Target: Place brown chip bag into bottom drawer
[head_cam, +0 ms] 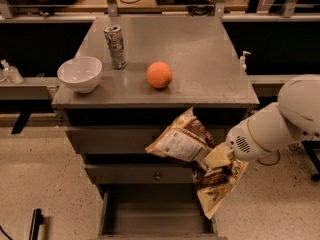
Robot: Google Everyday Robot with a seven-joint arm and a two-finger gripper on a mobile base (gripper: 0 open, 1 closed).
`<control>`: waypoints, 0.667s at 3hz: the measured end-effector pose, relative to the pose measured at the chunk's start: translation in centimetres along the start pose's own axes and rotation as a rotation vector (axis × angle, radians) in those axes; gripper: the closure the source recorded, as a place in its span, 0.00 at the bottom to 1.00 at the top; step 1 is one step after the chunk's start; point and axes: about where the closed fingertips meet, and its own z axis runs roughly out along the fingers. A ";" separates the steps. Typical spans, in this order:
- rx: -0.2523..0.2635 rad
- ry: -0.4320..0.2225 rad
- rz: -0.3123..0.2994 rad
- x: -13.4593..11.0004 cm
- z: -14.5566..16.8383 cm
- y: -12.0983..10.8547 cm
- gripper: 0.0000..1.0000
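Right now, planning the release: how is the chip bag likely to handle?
Probably floppy: the bag bends around the hand gripping its middle, near the open drawer. Likely light; it hangs from one pinch. Flat, so unlikely to roll.

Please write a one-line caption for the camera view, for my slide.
The gripper holds the brown chip bag above the open bottom drawer.
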 end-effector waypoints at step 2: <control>-0.063 -0.293 -0.236 -4.2 5.2 0.2 1.00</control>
